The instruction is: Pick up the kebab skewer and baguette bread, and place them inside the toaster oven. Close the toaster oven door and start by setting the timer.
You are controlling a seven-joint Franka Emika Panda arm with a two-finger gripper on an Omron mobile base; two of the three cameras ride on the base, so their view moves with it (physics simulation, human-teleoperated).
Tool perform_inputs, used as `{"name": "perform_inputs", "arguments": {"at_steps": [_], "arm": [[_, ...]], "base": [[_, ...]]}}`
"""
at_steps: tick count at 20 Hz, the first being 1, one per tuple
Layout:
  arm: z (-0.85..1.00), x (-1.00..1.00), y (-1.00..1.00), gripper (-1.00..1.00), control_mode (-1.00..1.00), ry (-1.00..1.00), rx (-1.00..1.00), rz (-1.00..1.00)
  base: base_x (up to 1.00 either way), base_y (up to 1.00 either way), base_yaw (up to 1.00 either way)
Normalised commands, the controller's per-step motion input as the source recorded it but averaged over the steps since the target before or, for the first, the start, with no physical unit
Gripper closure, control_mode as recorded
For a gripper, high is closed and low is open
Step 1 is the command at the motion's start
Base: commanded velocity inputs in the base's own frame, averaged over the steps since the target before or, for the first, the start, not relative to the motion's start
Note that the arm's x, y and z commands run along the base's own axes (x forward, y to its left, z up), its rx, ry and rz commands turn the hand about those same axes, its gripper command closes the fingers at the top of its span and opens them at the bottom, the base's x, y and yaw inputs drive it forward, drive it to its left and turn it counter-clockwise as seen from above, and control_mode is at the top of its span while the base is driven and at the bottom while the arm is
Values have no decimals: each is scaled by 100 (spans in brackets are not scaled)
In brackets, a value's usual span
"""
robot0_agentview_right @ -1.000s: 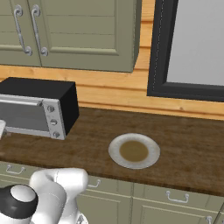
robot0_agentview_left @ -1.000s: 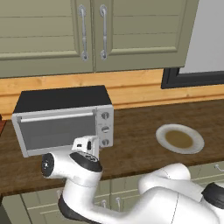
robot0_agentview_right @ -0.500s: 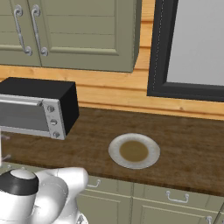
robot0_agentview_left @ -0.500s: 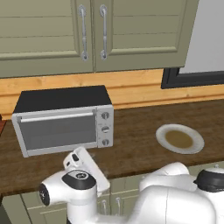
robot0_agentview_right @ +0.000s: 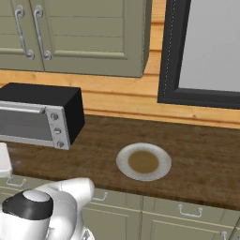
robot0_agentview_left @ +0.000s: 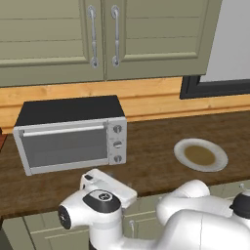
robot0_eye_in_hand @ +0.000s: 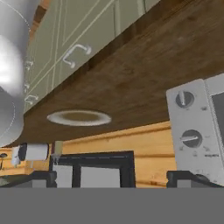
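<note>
No readable brand or writing anywhere; the small marks by the knobs [robot0_agentview_left: 117, 143] are too fine to make out.

Toaster oven [robot0_agentview_left: 73, 133]: boxy, matte black top and sides, brushed-silver front, sits on the dark wood-grain counter [robot0_agentview_left: 156, 146] against the light wood-plank backsplash [robot0_agentview_left: 146, 95]. Toaster oven door [robot0_agentview_left: 66, 146] is shut and upright, a grey glass panel in a silver frame w/ a thin horizontal bar handle [robot0_agentview_left: 63, 131] along its top edge. Three round silver knobs stacked in a column on the right of the front.

Right of the oven, well apart from it: round plate [robot0_agentview_left: 200, 155], pale rim, brownish centre, lying flat on the counter. Kebab skewer and baguette: can't make them out.

Above: olive-green panelled wall cabinets [robot0_agentview_left: 97, 39] w/ paired vertical metal bar handles [robot0_agentview_left: 104, 35]. Dark-framed window [robot0_agentview_right: 206, 51] at right w/ a pale grey pane. Base cabinets below the counter are the same green, small metal pulls.

Gripper [robot0_eye_in_hand: 113, 176]: in hand view the two dark tips sit at the bottom edge, spread wide, fully apart, nothing between them. That view is rolled over, so counter, plate and oven front w/ two knobs appear inverted.
</note>
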Motion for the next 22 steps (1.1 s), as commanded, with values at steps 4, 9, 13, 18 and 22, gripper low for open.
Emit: {"name": "perform_inputs", "arguments": {"at_steps": [4, 9, 13, 18, 22], "arm": [[3, 47, -12, -100, -100, 18, -16, 2], [-1, 44, -1, -100, -100, 2, -8, 4], [-17, 26, 0, -100, -100, 0, -6, 8], [-8, 21, -7, -100, -100, 0, -2, 6], [-1, 2, -19, -100, -100, 0, 0, 4]], "base": [[0, 0, 0], [0, 0, 0], [0, 0, 0], [0, 0, 0], [0, 0, 0]]}}
